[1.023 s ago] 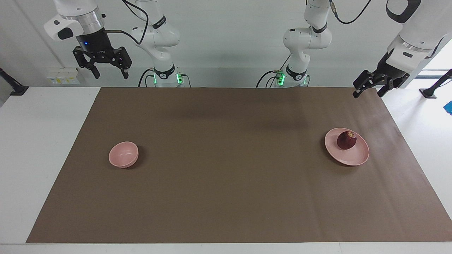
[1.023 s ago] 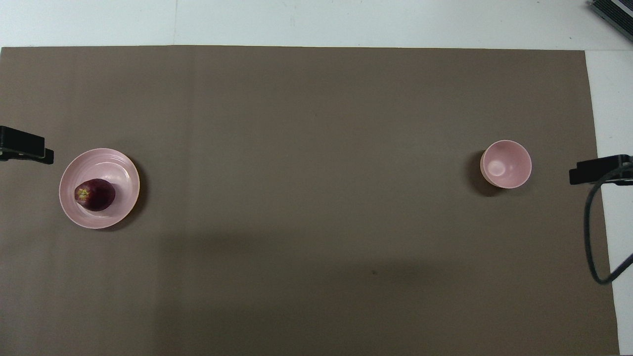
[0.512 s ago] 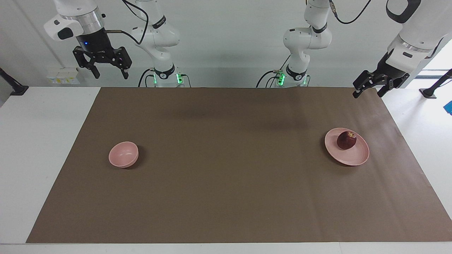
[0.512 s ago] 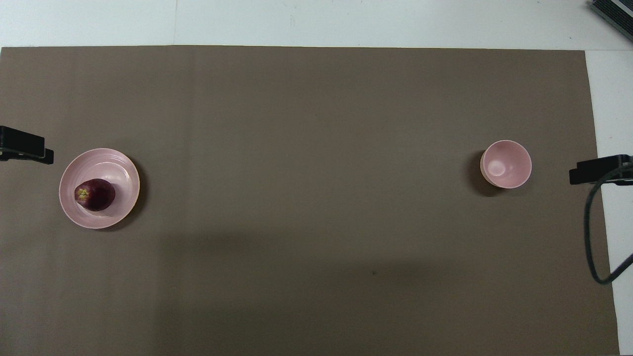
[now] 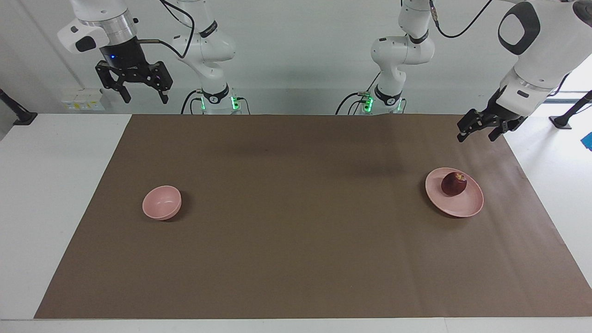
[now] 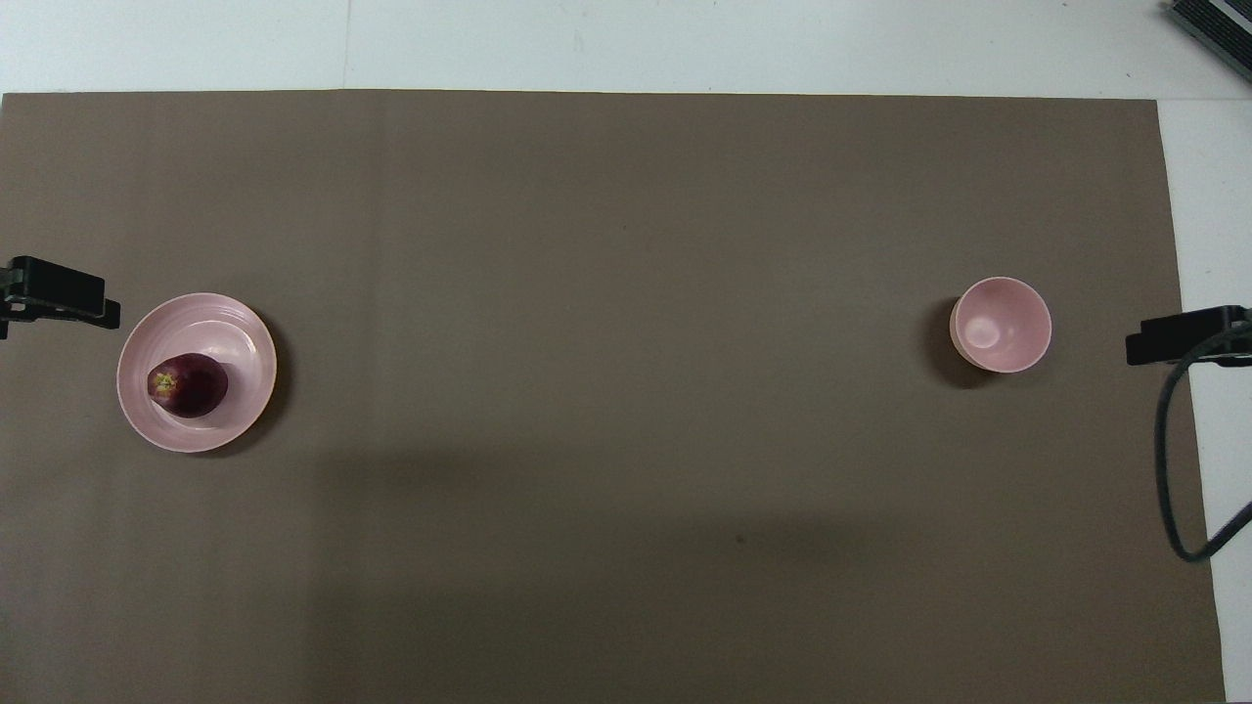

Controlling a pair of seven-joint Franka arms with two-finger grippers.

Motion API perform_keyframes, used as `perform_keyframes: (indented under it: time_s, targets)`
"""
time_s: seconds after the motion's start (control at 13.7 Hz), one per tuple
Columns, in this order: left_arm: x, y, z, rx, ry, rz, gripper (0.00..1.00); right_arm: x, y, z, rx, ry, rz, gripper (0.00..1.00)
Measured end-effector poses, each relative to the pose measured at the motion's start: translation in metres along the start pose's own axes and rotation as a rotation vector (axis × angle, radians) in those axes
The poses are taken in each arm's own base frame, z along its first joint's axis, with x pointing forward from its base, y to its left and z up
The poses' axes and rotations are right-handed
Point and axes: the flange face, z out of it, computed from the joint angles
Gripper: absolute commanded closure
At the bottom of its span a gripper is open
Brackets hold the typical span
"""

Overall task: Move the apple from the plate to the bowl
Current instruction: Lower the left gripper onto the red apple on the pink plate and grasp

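On brown mat, one apple [image 5: 453, 183] on one plate [image 5: 464, 206], one bowl [image 5: 161, 202], left gripper [image 5: 477, 131] and right gripper [image 5: 141, 95] both released, aloft

Mat-covered table [image 5: 55, 185]: plate [image 5: 467, 206], bowl [image 5: 161, 202].

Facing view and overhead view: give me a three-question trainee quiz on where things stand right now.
1. True or false: the apple lies on the plate.
2. Which arm's end of the table is the bowl at? A) left arm's B) right arm's
3. Fill in: the left gripper hangs in the air, open, and holds ____.

Key:
1. True.
2. B. The right gripper waits, open, raised at that end.
3. Nothing.
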Motion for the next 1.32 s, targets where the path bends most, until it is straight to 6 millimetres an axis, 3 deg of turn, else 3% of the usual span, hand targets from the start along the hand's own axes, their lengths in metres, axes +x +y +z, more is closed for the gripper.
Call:
perform_keyframes:
  time_s: [0.37, 0.8, 1.02, 1.17, 1.32]
  targets:
    - [0.005, -0.018, 0.052, 0.002, 0.005, -0.008, 0.00, 0.000, 0.000, 0.000, 0.000, 0.000, 0.000, 0.00]
    - [0.002, -0.077, 0.111, 0.006, 0.007, -0.007, 0.00, 0.000, 0.000, 0.000, 0.000, 0.000, 0.000, 0.00]
    - [0.005, -0.105, 0.159, 0.016, 0.020, 0.013, 0.00, 0.000, 0.000, 0.000, 0.000, 0.000, 0.000, 0.00]
    - [0.006, -0.108, 0.189, 0.018, 0.008, 0.011, 0.00, 0.000, 0.000, 0.000, 0.000, 0.000, 0.000, 0.00]
    - [0.008, -0.104, 0.206, 0.017, -0.009, 0.018, 0.00, 0.000, 0.000, 0.000, 0.000, 0.000, 0.000, 0.00]
